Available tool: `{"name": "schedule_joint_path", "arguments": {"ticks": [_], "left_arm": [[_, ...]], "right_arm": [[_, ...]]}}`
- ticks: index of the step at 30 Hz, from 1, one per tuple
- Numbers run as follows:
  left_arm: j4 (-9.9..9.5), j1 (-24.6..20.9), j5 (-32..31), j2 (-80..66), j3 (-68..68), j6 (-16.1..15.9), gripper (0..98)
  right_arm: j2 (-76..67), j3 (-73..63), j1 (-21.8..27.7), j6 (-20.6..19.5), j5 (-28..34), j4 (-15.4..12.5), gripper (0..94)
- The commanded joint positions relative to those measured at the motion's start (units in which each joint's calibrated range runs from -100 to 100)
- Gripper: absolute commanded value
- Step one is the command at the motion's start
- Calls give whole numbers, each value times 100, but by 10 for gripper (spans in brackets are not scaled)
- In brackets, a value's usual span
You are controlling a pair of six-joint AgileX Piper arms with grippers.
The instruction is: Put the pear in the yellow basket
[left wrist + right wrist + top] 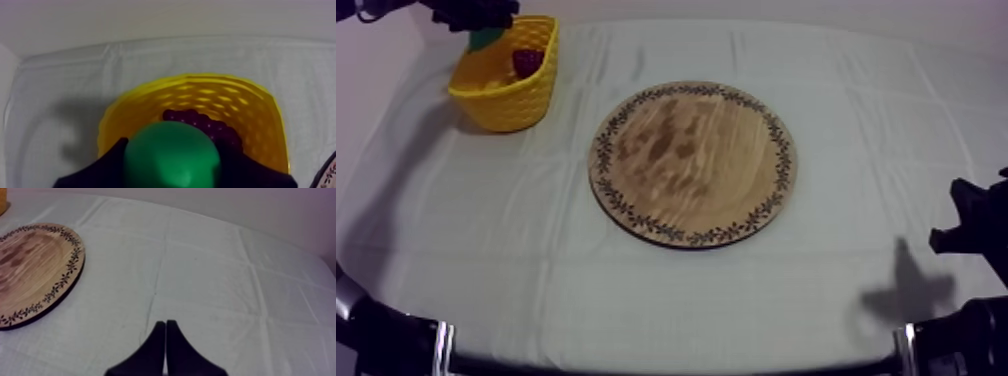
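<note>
1. Clamped on the green pear (486,38) at the upper left of the frame, directly over the yellow basket (506,105): left gripper (476,15), black fingers (114,162) pressed to either flank of the fruit.
2. Parked low at the right edge of the frame, well apart from the action: right gripper (966,225), drawn together into a narrow wedge with nothing held, above bare cloth (836,290) beside the board.
3. Judged the step in hand: release into the basket. Best done by centring over the open mouth, easing down toward the rim, then parting the fingers fully and evenly so neither pad drags the fruit sideways.
4. Worth watching: a bunch of grapes (210,125) already lying inside, just under the pear. Likely to roll off that knobbly heap if dropped from height, so better let go low and toward the free side.
5. Pear smooth, glossy and rounded, probably slippery. Basket bright yellow, walls pierced in a woven pattern, flaring upward.
6. Round wooden board (691,165) at centre frame bare, streaked grain, leafy vine border. Cloth pale, creased along fold lines.
</note>
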Motion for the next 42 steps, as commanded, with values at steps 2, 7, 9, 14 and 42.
{"name": "schedule_joint_path", "arguments": {"ticks": [2, 7, 9, 14, 42], "left_arm": [[-2, 1, -2, 4, -4, -27, 372], [-2, -4, 10, -51, -5, -53, 454], [-12, -8, 47, -101, -14, -38, 542], [-100, -5, 175, -280, 9, 114, 864], [-358, -452, -788, -4714, 3152, 735, 174]], "right_arm": [[1, 5, 0, -1, -2, 0, 5], [1, 5, 0, 2, -2, 0, 5], [1, 5, 0, 3, -2, 0, 5], [1, 5, 0, 3, -2, 0, 5], [1, 5, 8, 3, -2, 0, 5]]}}
